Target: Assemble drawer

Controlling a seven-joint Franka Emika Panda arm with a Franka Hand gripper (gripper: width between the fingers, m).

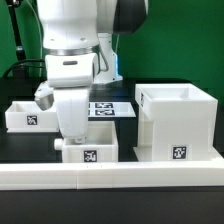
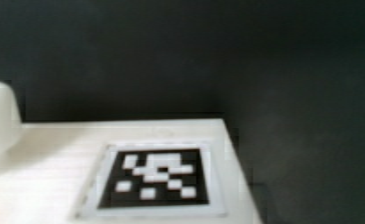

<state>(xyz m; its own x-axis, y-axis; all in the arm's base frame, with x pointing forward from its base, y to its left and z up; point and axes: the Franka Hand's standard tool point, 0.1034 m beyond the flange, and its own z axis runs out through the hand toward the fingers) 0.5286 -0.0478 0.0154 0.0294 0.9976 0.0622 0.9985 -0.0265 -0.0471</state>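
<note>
Two trays and one drawer casing, all still apart on table (image 1: 20, 148). Arm (image 1: 70, 60) low over front tray (image 1: 88, 152), lower centre of exterior view. Jaws hidden behind wrist, so cannot tell if clenched or released. Likely step: move this tray, then release it. Hold wall squarely, lift clear of rail (image 1: 110, 178), keep level toward drawer casing (image 1: 178, 125) at exterior view's right. Second tray (image 1: 28, 116) at exterior view's left. Parts are white plastic with black-and-white square tags. Wrist view blurred: tagged white surface (image 2: 152, 175).
</note>
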